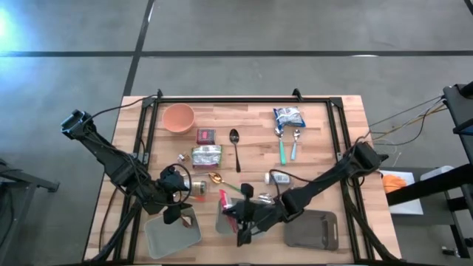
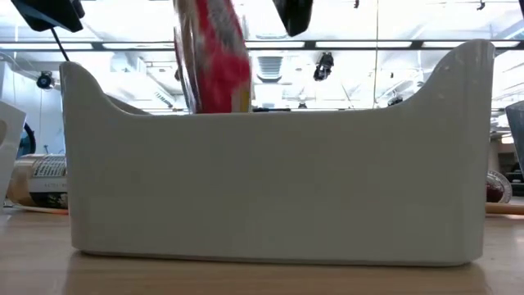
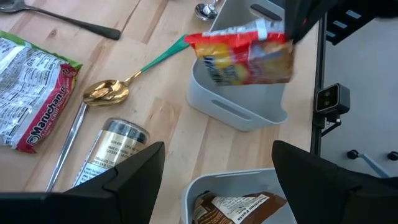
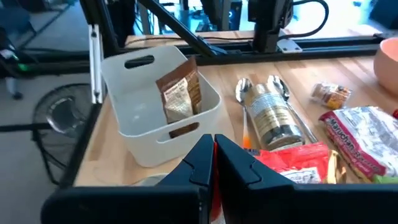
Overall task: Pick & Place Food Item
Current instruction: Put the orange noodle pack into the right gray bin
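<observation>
A red and orange snack packet [image 3: 242, 56] hangs over a pale grey bin [image 3: 236, 112] near the table's front middle, with my right gripper [image 4: 214, 155] shut on it. In the low view the packet [image 2: 217, 57] shows above the bin's near wall [image 2: 270, 180]; its lower end is hidden behind that wall. My left gripper [image 3: 217, 162] stands open above a second grey bin [image 1: 171, 233], touching nothing. That bin holds a brown packet [image 3: 239, 208]. My right gripper pinches the snack packet by its upper edge near one corner [image 3: 283, 34] between its two shut fingers. The fingers come slanting down from the table's right side. The packet hangs below them over the bin, tilted. Whether its lower end touches the bin cannot be told.
On the table lie a glass jar on its side [image 3: 112, 152], a gold spoon with a green handle [image 3: 109, 92], a ramen packet [image 3: 31, 93], an orange bowl [image 1: 178, 117], a black spoon [image 1: 235, 144] and a blue-white bag [image 1: 288, 116]. A dark grey tray [image 1: 312, 229] sits front right.
</observation>
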Robot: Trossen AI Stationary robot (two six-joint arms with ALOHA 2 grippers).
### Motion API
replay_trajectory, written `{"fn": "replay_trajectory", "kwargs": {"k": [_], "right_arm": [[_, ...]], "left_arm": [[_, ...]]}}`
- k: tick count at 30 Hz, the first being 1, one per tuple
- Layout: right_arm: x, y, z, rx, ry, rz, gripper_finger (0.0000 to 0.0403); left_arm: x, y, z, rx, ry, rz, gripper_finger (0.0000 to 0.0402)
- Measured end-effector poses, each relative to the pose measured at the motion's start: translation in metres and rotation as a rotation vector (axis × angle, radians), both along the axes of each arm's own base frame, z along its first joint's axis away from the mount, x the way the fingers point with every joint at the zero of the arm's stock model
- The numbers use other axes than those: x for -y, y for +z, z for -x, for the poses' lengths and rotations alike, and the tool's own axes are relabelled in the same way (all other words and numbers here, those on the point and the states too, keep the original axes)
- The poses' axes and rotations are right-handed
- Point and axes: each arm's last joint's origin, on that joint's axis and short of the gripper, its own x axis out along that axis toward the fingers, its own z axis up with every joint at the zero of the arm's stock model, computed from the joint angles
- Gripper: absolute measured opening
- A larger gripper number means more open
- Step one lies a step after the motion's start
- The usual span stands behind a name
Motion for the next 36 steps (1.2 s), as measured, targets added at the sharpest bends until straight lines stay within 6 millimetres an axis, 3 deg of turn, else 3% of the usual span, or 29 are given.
{"fn": "replay_trajectory", "kwargs": {"k": [13, 18, 23, 36], "right_arm": [[-0.037, -0.015, -0.025, -0.007, -0.113, 0.523, 0.0008], [-0.041, -0.026, -0.030, -0.042, -0.113, 0.587, 0.0008], [-0.040, -0.026, -0.028, -0.052, -0.200, 0.643, 0.0008], [-0.037, -0.031, -0.026, -0.110, -0.189, 0.729, 0.0008]], "left_arm": [[0.000, 0.000, 0.000, 0.001, -0.001, 0.005, 0.0303], [0.000, 0.000, 0.000, 0.001, -0.002, 0.004, 0.0303], [0.000, 0.000, 0.000, 0.000, -0.003, 0.003, 0.0303], [0.000, 0.000, 0.000, 0.001, -0.005, 0.002, 0.0303]]}}
